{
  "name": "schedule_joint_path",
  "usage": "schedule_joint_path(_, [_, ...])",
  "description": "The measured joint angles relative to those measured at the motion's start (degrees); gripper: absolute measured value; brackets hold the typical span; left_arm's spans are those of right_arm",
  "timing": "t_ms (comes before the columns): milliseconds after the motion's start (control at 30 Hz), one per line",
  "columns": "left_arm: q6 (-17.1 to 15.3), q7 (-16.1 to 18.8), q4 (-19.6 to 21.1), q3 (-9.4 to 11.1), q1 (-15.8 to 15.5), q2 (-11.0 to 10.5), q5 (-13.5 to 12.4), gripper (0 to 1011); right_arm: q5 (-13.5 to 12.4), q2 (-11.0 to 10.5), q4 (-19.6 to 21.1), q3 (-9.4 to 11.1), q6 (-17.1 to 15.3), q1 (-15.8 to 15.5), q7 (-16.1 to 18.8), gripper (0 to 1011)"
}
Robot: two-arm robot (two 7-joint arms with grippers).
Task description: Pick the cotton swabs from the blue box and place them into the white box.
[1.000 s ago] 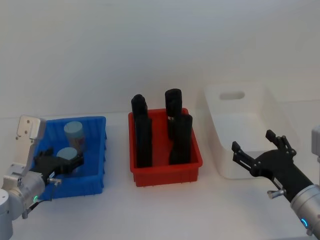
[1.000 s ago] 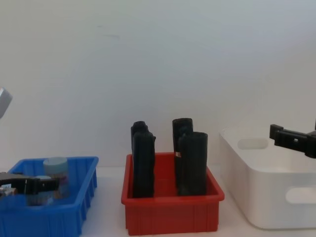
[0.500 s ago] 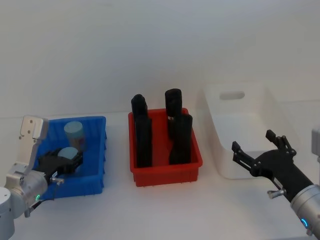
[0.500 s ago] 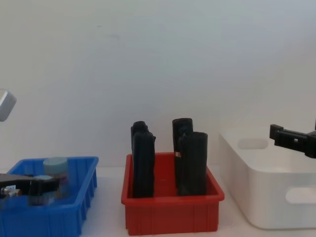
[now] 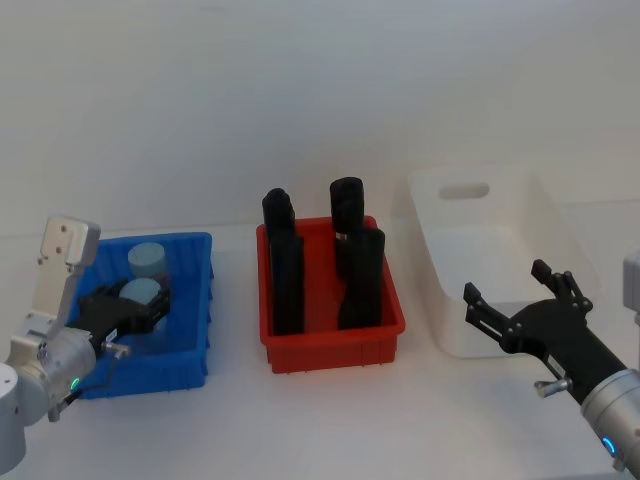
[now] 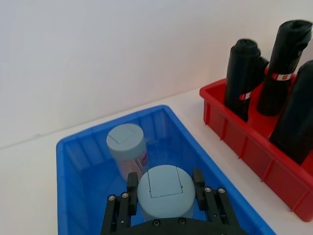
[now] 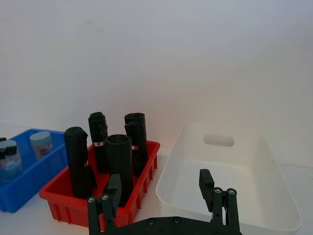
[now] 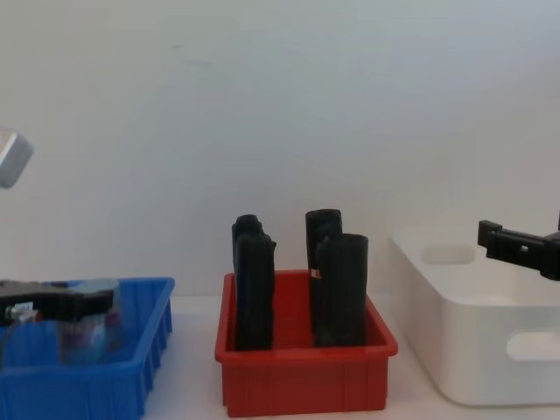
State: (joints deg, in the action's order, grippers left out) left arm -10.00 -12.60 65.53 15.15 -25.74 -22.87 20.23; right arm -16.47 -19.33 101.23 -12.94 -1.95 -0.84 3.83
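1. Left pincer (image 5: 133, 303) is inside the blue box (image 5: 160, 375), at the left of the table. It is clamped on the held cotton swab tub (image 5: 140, 292), with one finger on each side just below the pale lid.
2. Whether the held tub's base touches the box floor cannot be told.
3. Second cotton swab tub (image 5: 148, 260) stands upright in the same box, just behind the held one, toward the back wall.
4. Red bin (image 5: 330, 352) sits mid-table between the two boxes. Tall black cylinders (image 5: 287, 285) stand upright in it.
5. White box (image 5: 428, 245) is at the right. No swab tubs can be seen in it.
6. Right pincer (image 5: 506, 281) hovers at the near end of the white box. Its fingers are spread wide with nothing between them.
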Motion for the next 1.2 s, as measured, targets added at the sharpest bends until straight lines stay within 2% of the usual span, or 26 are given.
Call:
schedule_joint_path(200, [-0.48,-0.80,3.33,-0.48,0.40,-0.71,-0.61,670,0.00,0.00,0.00,0.00,0.00,0.00,0.00,1002])
schedule_joint_path(500, [-1.60,-4.56,9.30,-1.44,0.63,-2.18,-1.48,670,0.00,0.00,0.00,0.00,0.00,0.00,0.00,1002])
schedule_joint_path(833, [-4.19,-11.91,14.17,-2.06,-0.38,-3.35,-1.56,670,0.00,0.00,0.00,0.00,0.00,0.00,0.00,1002])
schedule_joint_path(1200, [-7.78,-20.78,15.98,-1.94,-2.92,-3.53,-0.77,670,0.00,0.00,0.00,0.00,0.00,0.00,0.00,1002])
